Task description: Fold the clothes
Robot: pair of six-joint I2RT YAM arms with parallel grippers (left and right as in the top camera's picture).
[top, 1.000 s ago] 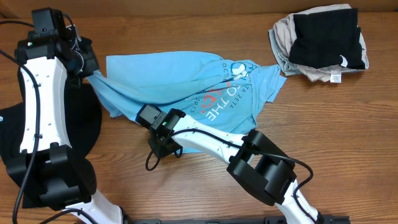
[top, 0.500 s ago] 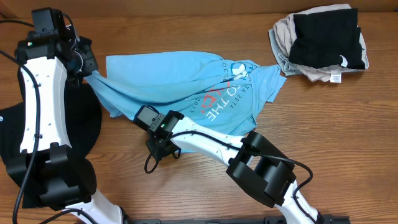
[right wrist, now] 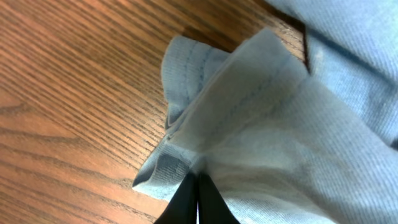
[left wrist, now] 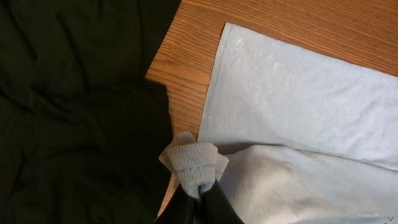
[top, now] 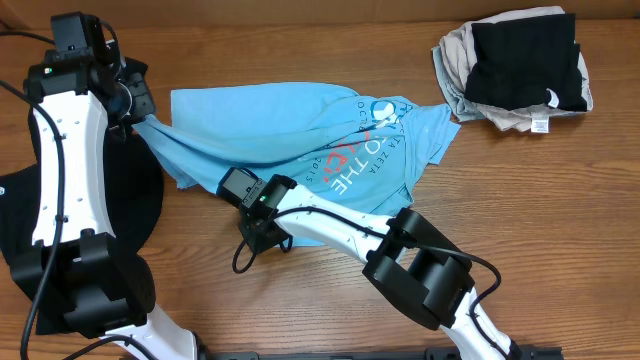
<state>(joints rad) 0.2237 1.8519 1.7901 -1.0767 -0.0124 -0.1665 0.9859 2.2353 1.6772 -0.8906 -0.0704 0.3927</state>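
Left pincer (left wrist: 199, 191) and right pincer (right wrist: 198, 186) clamped shut on T-shirt (top: 280, 135) edges, likely mid-spread, calling next for the right pincer to open and grip again.

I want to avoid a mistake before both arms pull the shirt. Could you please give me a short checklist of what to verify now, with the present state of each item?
1. Grip of the left pincer on a hem corner of the light blue T-shirt: ok, shut on it.
2. Grip of the right pincer on the shirt's near edge: ok, shut on it.
3. Shirt lying flat: not ok, it is creased and partly folded over.
4. The black garment free of the left grip: cannot tell, it lies right beside the pinched corner.
5. Gap between the shirt and the folded pile: cannot tell, the shirt's far tip lies very close to it.
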